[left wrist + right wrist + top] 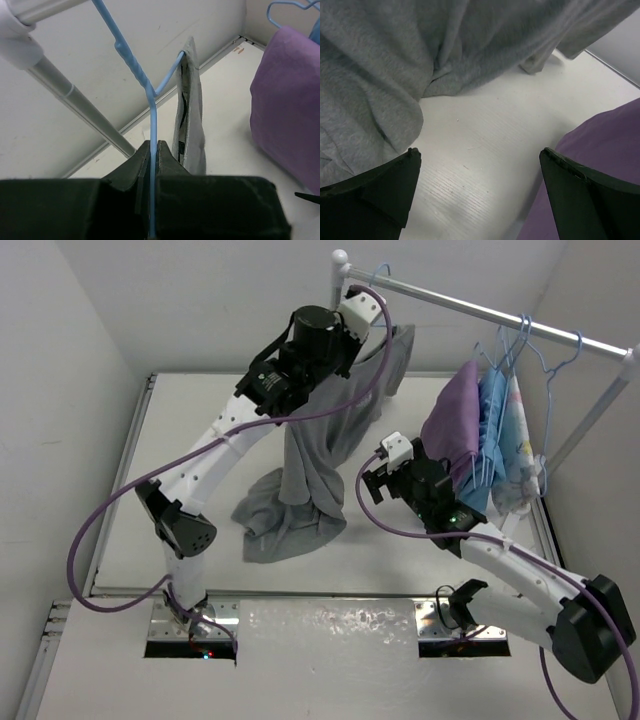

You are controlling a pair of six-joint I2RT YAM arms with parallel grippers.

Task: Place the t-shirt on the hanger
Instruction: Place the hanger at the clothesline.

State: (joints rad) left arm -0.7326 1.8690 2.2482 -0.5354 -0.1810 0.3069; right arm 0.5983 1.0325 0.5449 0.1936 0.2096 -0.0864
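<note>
The grey t-shirt [320,450] hangs from up by the rail's left end down to the table, its lower part heaped there. It also shows in the left wrist view [190,125] and the right wrist view [395,60]. My left gripper [365,308] is raised by the rail and shut on the pale-blue wire hanger [152,120]; the wire runs between the closed fingers [167,160]. The hanger's hook [380,278] sits at the rail. My right gripper [383,472] is open and empty, low between the shirt and the purple garment.
A white rail [470,310] on a post [80,102] crosses the back right. A purple garment [452,430], a blue one [493,420] and a light patterned one [522,435] hang on it with spare blue hangers [545,360]. The purple garment lies close right of my right gripper [600,165].
</note>
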